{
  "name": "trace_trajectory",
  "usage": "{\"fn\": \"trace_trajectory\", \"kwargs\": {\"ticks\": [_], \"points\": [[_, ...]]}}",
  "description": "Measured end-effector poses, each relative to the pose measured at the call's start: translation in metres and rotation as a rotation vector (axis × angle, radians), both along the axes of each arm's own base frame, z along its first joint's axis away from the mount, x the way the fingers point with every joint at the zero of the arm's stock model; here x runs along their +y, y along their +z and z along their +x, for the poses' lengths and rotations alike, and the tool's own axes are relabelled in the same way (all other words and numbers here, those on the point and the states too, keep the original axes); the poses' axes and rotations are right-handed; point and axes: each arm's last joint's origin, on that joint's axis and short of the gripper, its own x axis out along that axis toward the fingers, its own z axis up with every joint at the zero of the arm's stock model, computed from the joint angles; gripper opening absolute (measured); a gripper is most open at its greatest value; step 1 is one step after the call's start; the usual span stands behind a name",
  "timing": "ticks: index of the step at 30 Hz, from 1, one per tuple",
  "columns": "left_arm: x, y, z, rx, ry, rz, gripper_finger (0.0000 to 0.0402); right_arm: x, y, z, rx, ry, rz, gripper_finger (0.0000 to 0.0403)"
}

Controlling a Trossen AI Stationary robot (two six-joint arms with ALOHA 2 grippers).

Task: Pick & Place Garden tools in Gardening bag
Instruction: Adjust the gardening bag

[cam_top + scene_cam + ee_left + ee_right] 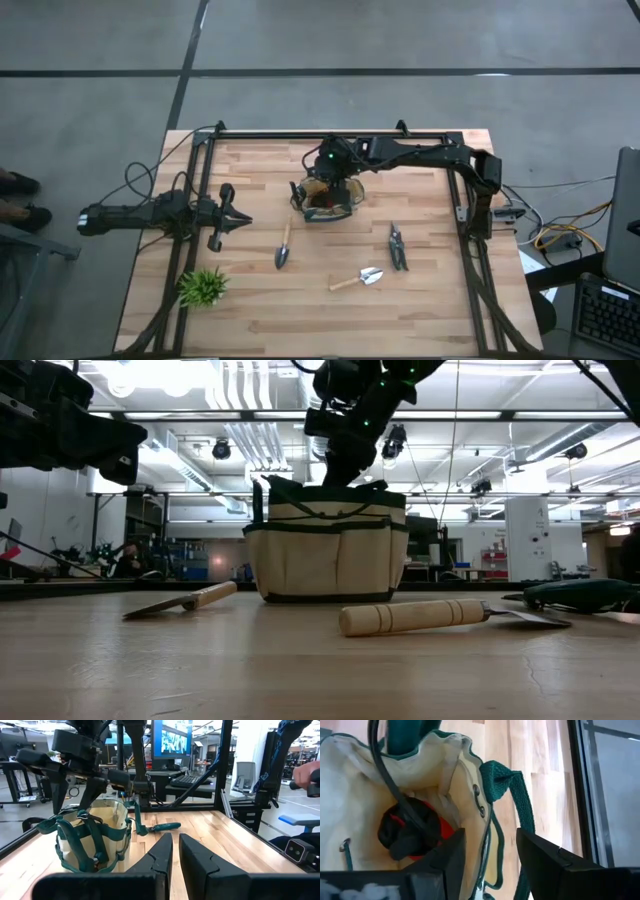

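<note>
Nearest the low camera, a wooden-handled trowel point(440, 616) lies flat on the table point(430, 310), its blade pointing right; a second trowel point(185, 600) rests farther back to the left, and dark-handled pruning shears point(580, 594) lie at the right edge. Between them the tan gardening bag point(328, 550) stands upright with its green handles up. From overhead, three tools remain out on the wood: one trowel point(284, 246) below the bag, the other point(360, 279) nearer the front, and the shears point(397, 246) to the right.

Over the bag's mouth hangs the right gripper point(490, 852), jaws parted and empty. Down inside the bag lies a red item with a black end point(412, 830), so at least one piece appears already packed. Whether a second pair of shears is also in there cannot be told; the bag's folds and a dark strap across the opening hide most of the bottom.

At the table's left side waits the left gripper point(175, 851), its fingers set narrowly apart with nothing between them, aimed toward the bag. A small leafy plant point(203, 287) sits near the front left corner, apart from the work.

By this reckoning the job is under way but well short of done, with three tools left to collect. In the overhead view the right arm covers much of the bag.
</note>
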Motion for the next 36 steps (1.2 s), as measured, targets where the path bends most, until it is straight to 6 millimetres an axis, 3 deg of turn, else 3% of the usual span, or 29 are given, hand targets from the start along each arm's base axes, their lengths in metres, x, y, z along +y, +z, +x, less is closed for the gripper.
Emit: {"fn": "trace_trajectory", "kwargs": {"ticks": [9, 19, 29, 36], "points": [[0.0, 0.0, 0.0, 0.0, 0.0, 0.0, 0.0037, -0.017, -0.007, -0.002, 0.014, -0.048, 0.022, 0.011], [0.0, 0.0, 0.0, 0.0, 0.0, 0.0, 0.0037, -0.036, -0.022, -0.002, 0.007, -0.129, 0.165, 0.0015], [0.0, 0.0, 0.0, 0.0, 0.0, 0.0, 0.0037, -0.066, -0.021, -0.015, -0.056, -0.425, 0.416, 0.0008], [0.0, 0.0, 0.0, 0.0, 0.0, 0.0, 0.0037, -0.076, -0.021, -0.019, -0.074, -0.542, 0.474, 0.0008]]}}
